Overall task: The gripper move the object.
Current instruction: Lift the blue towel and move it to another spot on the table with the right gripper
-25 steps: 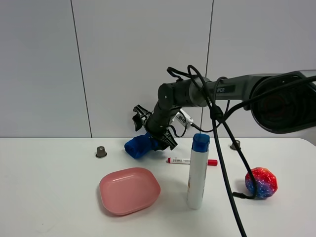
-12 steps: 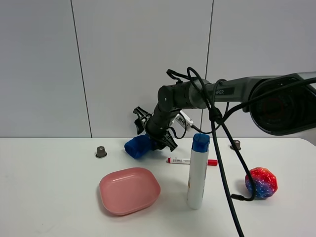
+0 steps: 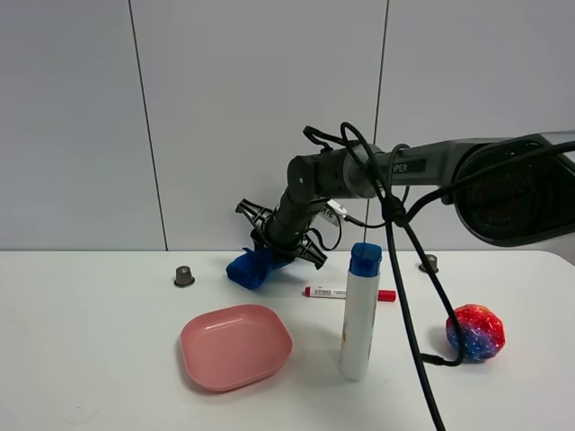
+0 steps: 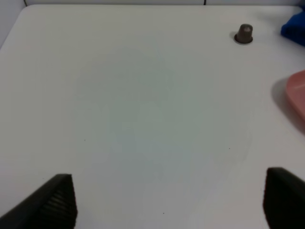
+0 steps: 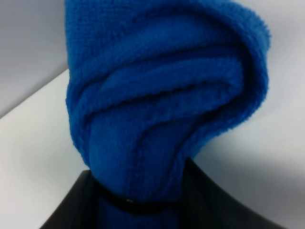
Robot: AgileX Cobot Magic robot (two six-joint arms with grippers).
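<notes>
Your cloth (image 5: 162, 105) is pinched between the right fingers (image 5: 81, 207), bunching out past their tips and still resting on the counter (image 3: 108, 359). Your left fingers (image 4: 55, 200) stand wide apart above the counter, with a cap (image 4: 245, 34) far ahead of them.

You had the plate (image 3: 235, 346) toward the front of the table (image 3: 90, 359), left of the upright bottle (image 3: 360, 310). Behind the plate, near the wall, the cloth (image 3: 253, 268) sat in the right gripper (image 3: 272, 259). A marker (image 3: 349, 294) lay flat just behind the bottle, right of the cloth. A small cap (image 3: 184, 276) stood left of the cloth, a second cap (image 3: 429, 263) far back on the right. The ball (image 3: 475, 332) lay right of the bottle, well apart from it.
</notes>
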